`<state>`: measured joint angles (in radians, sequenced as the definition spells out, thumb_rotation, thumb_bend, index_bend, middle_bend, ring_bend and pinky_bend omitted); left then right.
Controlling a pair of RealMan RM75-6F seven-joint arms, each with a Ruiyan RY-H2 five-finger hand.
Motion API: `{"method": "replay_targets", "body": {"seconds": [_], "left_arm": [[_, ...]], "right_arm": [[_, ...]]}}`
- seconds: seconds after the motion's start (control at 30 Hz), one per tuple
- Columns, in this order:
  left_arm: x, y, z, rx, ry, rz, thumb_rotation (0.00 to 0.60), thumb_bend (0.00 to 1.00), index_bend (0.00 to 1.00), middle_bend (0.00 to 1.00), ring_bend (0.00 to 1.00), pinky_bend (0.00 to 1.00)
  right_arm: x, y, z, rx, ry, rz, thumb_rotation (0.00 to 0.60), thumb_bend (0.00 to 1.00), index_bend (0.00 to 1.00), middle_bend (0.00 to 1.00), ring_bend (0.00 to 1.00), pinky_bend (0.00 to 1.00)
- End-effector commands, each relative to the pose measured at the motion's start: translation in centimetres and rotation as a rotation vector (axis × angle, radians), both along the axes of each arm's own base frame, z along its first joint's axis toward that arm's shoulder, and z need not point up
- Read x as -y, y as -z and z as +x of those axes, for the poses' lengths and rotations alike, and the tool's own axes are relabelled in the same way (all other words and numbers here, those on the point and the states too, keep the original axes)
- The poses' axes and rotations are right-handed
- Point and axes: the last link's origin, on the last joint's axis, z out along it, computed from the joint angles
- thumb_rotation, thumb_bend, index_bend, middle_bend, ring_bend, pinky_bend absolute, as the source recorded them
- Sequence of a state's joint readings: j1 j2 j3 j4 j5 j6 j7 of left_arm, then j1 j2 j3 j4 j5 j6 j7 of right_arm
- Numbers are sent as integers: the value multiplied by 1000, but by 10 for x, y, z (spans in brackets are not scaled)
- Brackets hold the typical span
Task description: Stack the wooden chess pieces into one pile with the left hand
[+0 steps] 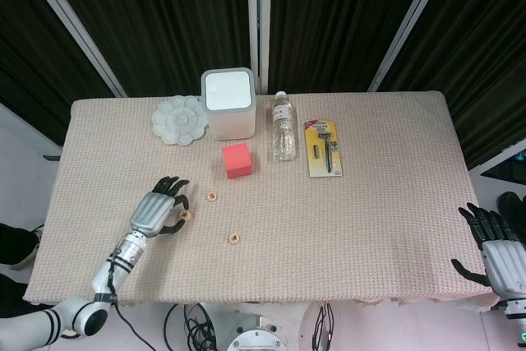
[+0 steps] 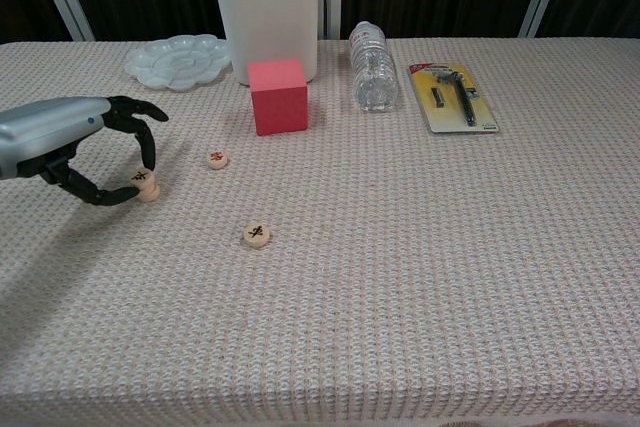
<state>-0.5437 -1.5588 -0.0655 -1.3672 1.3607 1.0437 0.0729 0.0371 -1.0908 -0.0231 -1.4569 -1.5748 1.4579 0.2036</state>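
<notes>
On the left side of the tabletop [image 2: 420,277], only two pieces are stacked yet. I count four wooden discs in sight: two, one on the other, at my left hand [image 2: 75,142], a third chess piece [image 2: 217,159] lying alone just in front of the red block [image 2: 277,95], and a fourth chess piece [image 2: 257,235] lying alone nearer the front edge. The pile and the two loose pieces sit well apart from one another. The pile at my fingers [image 2: 146,184] looks thick in the chest view, as it is two pieces already sitting one on the other. By my reading, the job is at an early stage: at least two loose pieces are not yet on the pile.

My left hand reaches in low from the left edge, palm side turned towards the table, thumb below and a fingertip above, pinching that pile between them while the rest of the fingers curve over it. The pile appears to rest on the cloth or just off it; I cannot tell which.

My right hand [image 1: 491,244] hangs past the right front corner of the tabletop, fingers spread, holding nothing, well away from the action.

Behind the pieces stand a white bin [image 2: 266,7], a paint palette [image 2: 178,60], a lying water bottle [image 2: 372,65] and a packaged razor [image 2: 455,95], all untouched.
</notes>
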Motion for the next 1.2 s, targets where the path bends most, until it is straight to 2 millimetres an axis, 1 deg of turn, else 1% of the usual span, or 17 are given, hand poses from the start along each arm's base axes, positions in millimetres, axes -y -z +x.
{"method": "replay_targets", "body": {"seconds": [0.03,0.23,0.43,0.53,0.7,0.8,0.87,1.07,1.2], "left_arm": [[0,0,0,-3,0,0,600,315,447,91,0,0],[1,-1,0,-5,6,0,600,314,413,91,0,0],[1,-2,0,0,-1,1,600,315,405,91,0,0],[5,-4,6,24,12,-1,600,314,405,91,0,0],[17,-2,29,77,84,-27,600,310,403,91,0,0],[23,7,43,102,122,-61,600,309,402,91,0,0],[27,16,50,106,142,-87,600,309,402,91,0,0],[29,43,62,97,164,-140,600,307,402,91,0,0],[28,53,67,97,168,-152,600,306,401,91,0,0]], "right_arm": [[0,0,0,-1,0,0,600,164,0,0,0,0],[0,0,0,-1,0,3,600,165,0,0,0,0],[0,0,0,0,-2,1,600,166,0,0,0,0],[0,-1,0,-1,0,-1,600,167,0,0,0,0],[0,0,1,2,-4,2,600,167,0,0,0,0],[0,2,2,2,-7,5,600,167,0,0,0,0],[0,2,2,2,-6,8,600,167,0,0,0,0],[-1,2,1,2,-1,12,600,167,0,0,0,0],[-1,-1,0,1,0,9,600,172,0,0,0,0]]}}
